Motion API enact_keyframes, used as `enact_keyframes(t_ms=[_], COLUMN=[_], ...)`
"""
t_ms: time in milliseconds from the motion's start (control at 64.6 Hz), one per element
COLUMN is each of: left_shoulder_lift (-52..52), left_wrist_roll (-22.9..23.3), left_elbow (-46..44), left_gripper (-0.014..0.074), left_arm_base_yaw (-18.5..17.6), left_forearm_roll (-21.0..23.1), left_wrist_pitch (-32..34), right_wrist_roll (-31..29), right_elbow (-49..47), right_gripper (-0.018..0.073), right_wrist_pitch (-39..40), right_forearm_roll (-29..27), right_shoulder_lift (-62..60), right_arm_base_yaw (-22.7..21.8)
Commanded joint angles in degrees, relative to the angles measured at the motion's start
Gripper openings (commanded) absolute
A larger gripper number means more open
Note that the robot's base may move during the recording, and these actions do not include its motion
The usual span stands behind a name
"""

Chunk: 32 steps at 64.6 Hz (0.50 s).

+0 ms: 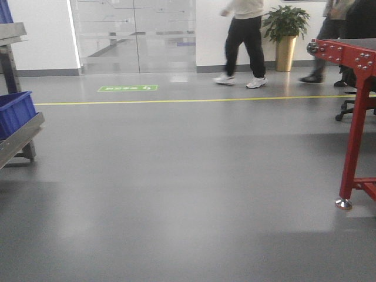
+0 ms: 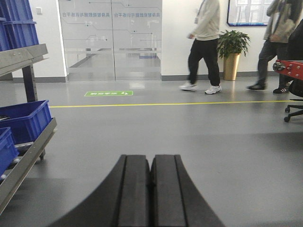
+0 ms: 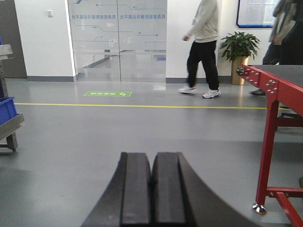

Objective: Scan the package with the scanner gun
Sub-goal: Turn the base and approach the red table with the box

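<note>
Our left gripper (image 2: 150, 161) and right gripper (image 3: 151, 160) sit closed and empty at bottom centre, seemingly parked, with no package or scanner in sight.

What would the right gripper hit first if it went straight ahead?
Nothing close: the right gripper faces open floor, with the glass doors probably first, far off. The red table sits off to its right.
</note>
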State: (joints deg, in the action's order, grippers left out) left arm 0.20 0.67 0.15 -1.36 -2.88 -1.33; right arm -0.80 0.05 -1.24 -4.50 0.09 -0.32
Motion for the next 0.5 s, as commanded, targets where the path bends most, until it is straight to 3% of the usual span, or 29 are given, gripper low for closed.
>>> enact_keyframes(t_ms=[0, 480], left_shoulder_lift=[-0.2, -0.2], left_wrist_roll=[-0.23, -0.23], left_elbow=[-0.15, -0.15], left_gripper=[-0.0111, -0.0111], left_arm_base_yaw=[0.08, 0.08], left_forearm_roll=[0.13, 0.13], left_wrist_pitch=[0.98, 0.98], right_wrist_roll=[-0.24, -0.24], right_elbow=[-0.05, -0.05], right_gripper=[-0.016, -0.016], right_wrist_pitch=[0.86, 0.86], right_forearm_roll=[-0.06, -0.06], right_shoulder_lift=[-0.09, -0.09], right_arm_base_yaw=[-0.18, -0.18])
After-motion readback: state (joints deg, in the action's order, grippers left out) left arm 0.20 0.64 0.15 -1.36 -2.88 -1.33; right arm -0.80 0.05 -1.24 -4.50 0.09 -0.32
